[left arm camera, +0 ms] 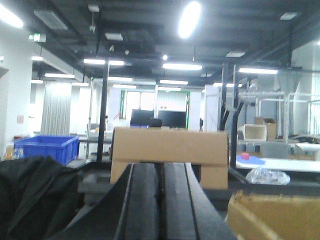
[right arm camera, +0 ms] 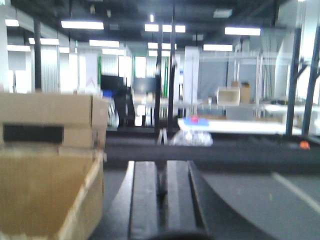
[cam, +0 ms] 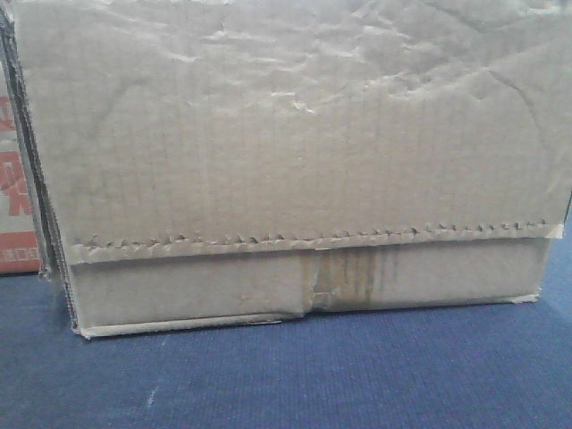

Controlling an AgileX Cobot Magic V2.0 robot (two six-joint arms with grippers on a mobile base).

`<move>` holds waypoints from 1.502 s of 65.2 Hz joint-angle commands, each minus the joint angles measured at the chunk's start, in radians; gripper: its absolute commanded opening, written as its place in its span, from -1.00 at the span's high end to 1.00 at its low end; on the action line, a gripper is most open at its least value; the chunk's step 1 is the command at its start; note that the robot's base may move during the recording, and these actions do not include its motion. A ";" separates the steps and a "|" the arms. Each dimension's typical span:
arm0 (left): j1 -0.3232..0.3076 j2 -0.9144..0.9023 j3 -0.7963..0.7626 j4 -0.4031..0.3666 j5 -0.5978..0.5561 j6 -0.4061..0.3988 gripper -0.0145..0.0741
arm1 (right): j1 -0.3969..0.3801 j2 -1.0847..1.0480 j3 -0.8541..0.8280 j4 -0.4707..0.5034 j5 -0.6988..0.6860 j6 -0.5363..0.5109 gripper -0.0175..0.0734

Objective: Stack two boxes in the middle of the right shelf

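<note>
Carton (cam: 295, 152) fills the front view, resting on a blue surface (cam: 313, 375). Left gripper (left arm camera: 161, 167) and right gripper (right arm camera: 162, 165): jaws closed together, holding nothing. Advised: bring both arms to the carton's opposite sides, press evenly, lift level. Shelf not in view; carton's top edge cut off.

Big workshop hall, dark ceiling (left arm camera: 140, 30), strip lights (left arm camera: 181, 66) overhead. Blue bin (left arm camera: 47, 148) at 9 o'clock, pale curtain (left arm camera: 56, 107) at 10, black monitors (left arm camera: 157, 119) at 12, white bench (left arm camera: 282, 165) at 3. Front view: blue cloth (cam: 357, 375) at 6.
</note>
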State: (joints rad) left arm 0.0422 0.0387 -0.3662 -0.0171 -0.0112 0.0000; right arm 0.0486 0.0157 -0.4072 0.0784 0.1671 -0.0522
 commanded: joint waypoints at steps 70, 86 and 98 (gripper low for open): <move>-0.076 1.136 -0.998 0.045 1.099 0.079 -0.61 | 0.035 0.683 -0.559 0.007 0.351 0.000 -0.64; 0.140 1.344 -1.162 -0.027 1.199 0.207 -0.61 | 0.077 0.683 -0.559 0.007 0.381 0.000 -0.64; 0.242 1.444 -1.171 -0.093 1.203 0.262 -0.61 | 0.093 0.683 -0.559 0.007 0.387 0.000 -0.64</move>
State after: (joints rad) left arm 0.2656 1.4446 -1.5256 -0.0757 1.1865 0.2405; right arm 0.1347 0.6961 -0.9576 0.0861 0.5608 -0.0522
